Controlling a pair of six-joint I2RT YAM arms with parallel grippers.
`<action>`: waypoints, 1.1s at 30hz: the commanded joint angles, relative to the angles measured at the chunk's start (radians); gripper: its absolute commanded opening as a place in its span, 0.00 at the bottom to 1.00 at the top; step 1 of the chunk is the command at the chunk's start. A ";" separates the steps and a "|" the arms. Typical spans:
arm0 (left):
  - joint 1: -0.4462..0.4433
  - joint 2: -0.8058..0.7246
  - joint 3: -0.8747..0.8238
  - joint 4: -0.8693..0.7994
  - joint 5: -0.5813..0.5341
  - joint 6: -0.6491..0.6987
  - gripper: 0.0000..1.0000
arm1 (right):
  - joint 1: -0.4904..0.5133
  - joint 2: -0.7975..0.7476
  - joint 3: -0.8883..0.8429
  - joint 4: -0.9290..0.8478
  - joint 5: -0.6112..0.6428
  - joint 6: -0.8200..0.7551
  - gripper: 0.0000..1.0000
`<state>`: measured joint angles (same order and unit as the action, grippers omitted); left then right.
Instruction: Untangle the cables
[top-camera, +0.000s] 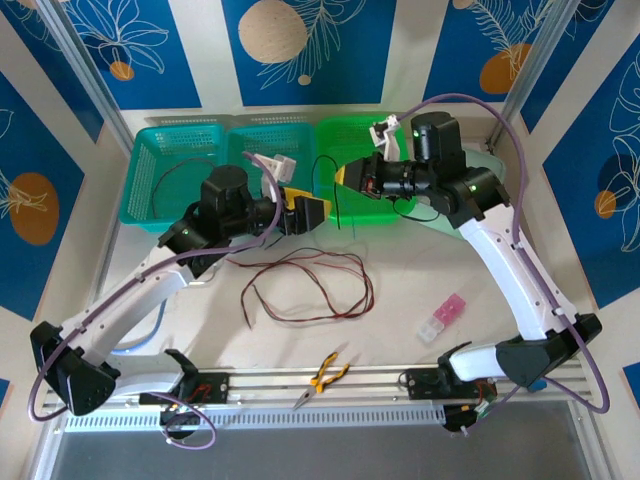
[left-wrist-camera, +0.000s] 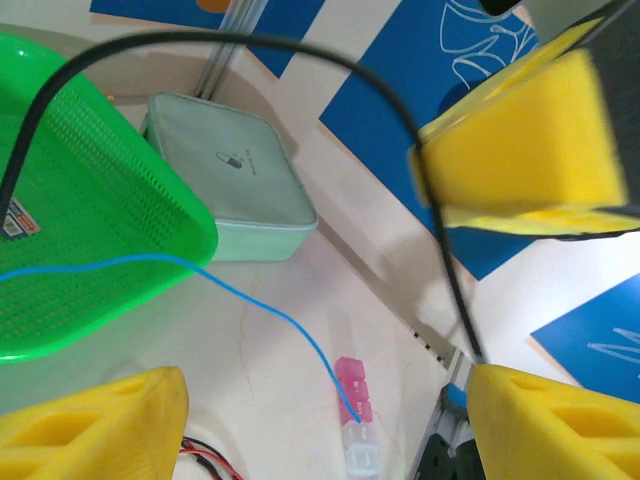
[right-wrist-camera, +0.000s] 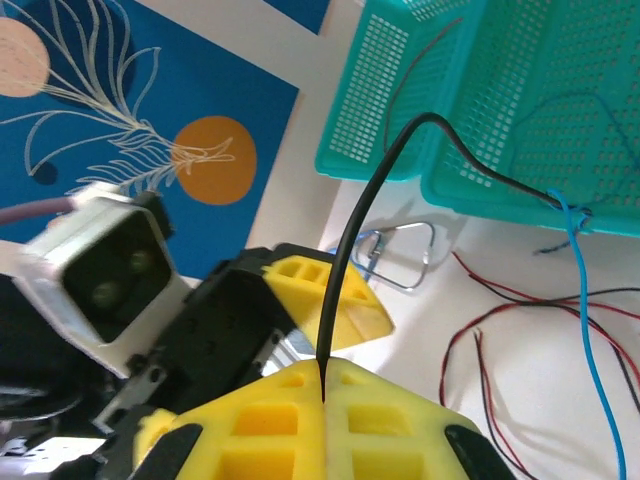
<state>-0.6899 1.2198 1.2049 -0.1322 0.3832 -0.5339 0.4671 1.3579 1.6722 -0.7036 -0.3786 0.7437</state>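
Silver ribbed aluminium rail spans the near edge at 6 o'clock and carries both arm bases. Slim pliers with yellow handles lie at its far lip, between the bases.

Beyond it spreads the pale cream, matt tabletop. At 4 o'clock sits a small pink-and-clear plastic box. At the centre the thin red and dark brown cables lie in loose, overlapping loops flat on the surface.

Just past those loops, toward 12 o'clock, the left gripper hovers with its yellow foam pads well apart, holding nothing. The thin black cable passes through that gap; I cannot tell whether it touches a pad. Just beside it, at 1 o'clock, the right gripper has its yellow pads pressed together on the black cable, which rises from the seam in a tall arch. At the teal basket's rim the black cable meets the thin blue cable in a small knot. The blue one then trails down across the table.

Along the far edge, from 11 to 12 o'clock, stand two teal perforated plastic baskets and one bright green perforated plastic basket in a row. A pale green zipped pouch lies next to the green one at 1 o'clock.

White wall panels enclose the table, hung with deep blue boards that bear white leaf drawings and orange and beige discs. Aluminium posts stand at the corners.
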 joint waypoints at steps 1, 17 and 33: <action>0.015 -0.020 -0.013 0.095 -0.019 -0.098 0.74 | -0.001 -0.035 0.064 0.047 -0.049 0.037 0.00; 0.009 0.128 0.051 0.282 0.052 -0.401 0.70 | -0.001 -0.045 0.104 0.073 -0.092 0.059 0.00; 0.004 0.065 0.105 -0.044 -0.058 -0.249 0.03 | -0.062 -0.084 0.053 0.116 -0.060 0.069 0.00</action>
<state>-0.6815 1.3228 1.2667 -0.1005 0.3408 -0.8230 0.4225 1.3098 1.7424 -0.6277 -0.4446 0.7979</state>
